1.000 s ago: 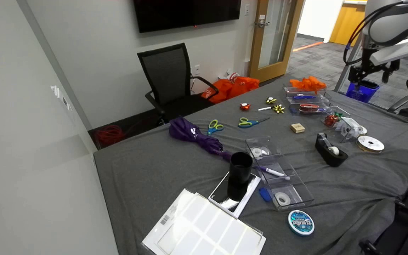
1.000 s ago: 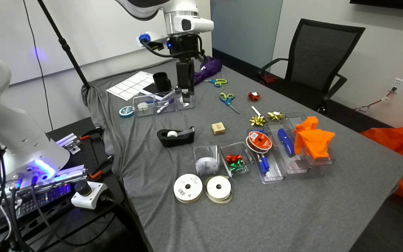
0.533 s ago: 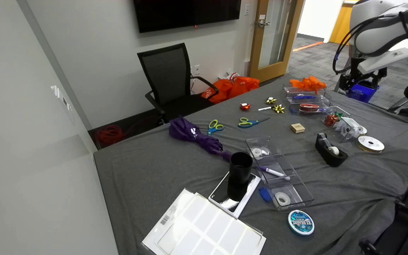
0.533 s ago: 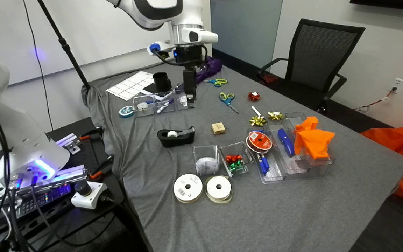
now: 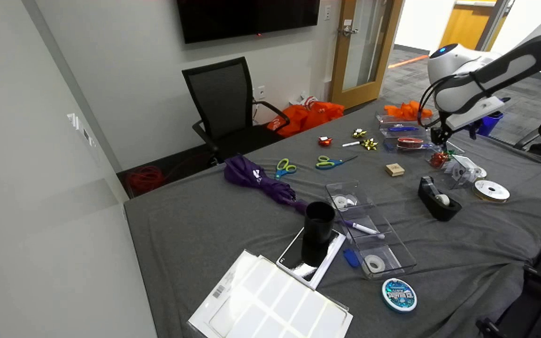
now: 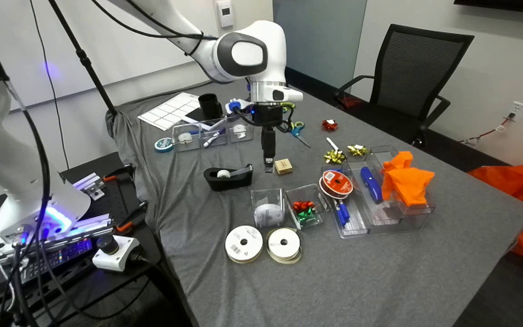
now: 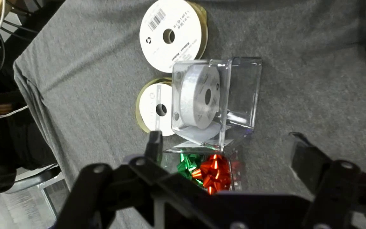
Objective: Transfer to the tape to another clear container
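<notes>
Whitish tape rolls [image 5: 374, 264], lodged in both end compartments of the clear three-compartment tray [image 5: 369, 243], presumably walled in against rolling; cannot tell which roll meant. Purple-and-white marker [image 5: 363, 228], aslant in the tray's middle compartment, probably too long to lie flat. End effector [image 7: 227, 143], apart from that tray, spread wide, nothing gripped, likely ready for straddling a target; well apart from the tray, clear box [image 7: 245, 92], apparently propping a white ribbon spool [image 7: 202, 95] on edge.

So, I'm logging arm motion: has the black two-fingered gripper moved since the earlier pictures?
Yes: in an exterior view, the gripper shifted downward, toward the square tan block.
</notes>
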You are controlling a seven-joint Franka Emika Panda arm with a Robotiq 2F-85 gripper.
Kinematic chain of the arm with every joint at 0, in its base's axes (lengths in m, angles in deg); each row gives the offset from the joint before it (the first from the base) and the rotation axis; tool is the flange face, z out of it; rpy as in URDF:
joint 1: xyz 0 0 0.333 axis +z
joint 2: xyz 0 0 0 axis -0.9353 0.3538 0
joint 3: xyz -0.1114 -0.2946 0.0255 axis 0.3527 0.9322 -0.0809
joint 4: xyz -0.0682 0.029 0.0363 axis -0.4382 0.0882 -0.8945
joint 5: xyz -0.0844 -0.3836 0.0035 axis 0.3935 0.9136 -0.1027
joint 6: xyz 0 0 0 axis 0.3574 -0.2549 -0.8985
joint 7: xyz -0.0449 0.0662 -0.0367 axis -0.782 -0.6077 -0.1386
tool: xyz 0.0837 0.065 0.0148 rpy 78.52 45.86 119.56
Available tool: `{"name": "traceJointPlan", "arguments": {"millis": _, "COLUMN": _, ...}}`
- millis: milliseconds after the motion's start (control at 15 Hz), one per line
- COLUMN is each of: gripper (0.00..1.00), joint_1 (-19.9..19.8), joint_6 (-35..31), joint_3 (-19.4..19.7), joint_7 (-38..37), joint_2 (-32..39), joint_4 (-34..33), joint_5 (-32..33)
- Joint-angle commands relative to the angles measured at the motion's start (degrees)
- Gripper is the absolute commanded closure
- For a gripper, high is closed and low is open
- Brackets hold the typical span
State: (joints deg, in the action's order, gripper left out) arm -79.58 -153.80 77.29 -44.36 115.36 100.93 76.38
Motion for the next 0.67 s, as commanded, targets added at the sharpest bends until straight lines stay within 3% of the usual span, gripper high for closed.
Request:
{"name": "traceJointPlan", "arguments": {"millis": 0, "gripper": 0.00, "joint_1": 1.84, "joint_6": -1.21, "joint_3": 3.36, "joint_7": -1.60, "joint_2": 7.40, "joint_4": -5.17, "joint_5": 2.53}}
{"name": "traceJointPlan", "arguments": {"millis": 600, "gripper": 0.00, "joint_1": 4.43, "joint_6": 0.31, "joint_3": 7.31, "joint_7": -5.55, "joint_2": 15.87, "joint_4": -11.15, "joint_5": 2.39}}
